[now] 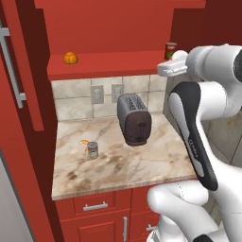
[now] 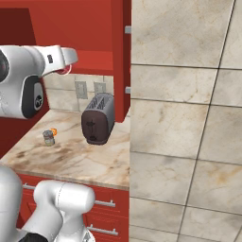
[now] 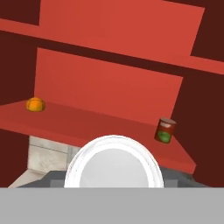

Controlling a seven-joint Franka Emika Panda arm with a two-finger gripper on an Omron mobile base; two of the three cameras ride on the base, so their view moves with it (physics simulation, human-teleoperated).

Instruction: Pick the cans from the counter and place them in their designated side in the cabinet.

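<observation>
The gripper (image 3: pixel 114 186) pinches a can (image 3: pixel 114 162), whose round silvery-white end fills the bottom of the hand view, raised in front of the red cabinet (image 3: pixel 109 87) shelf (an orange fruit (image 1: pixel 71 58) sits at its left, a dark can (image 1: pixel 170 50) at its right). The silver-grey can (image 1: pixel 92 150) stands on the counter (image 1: pixel 142 163), left of the toaster (image 1: pixel 134 119).
</observation>
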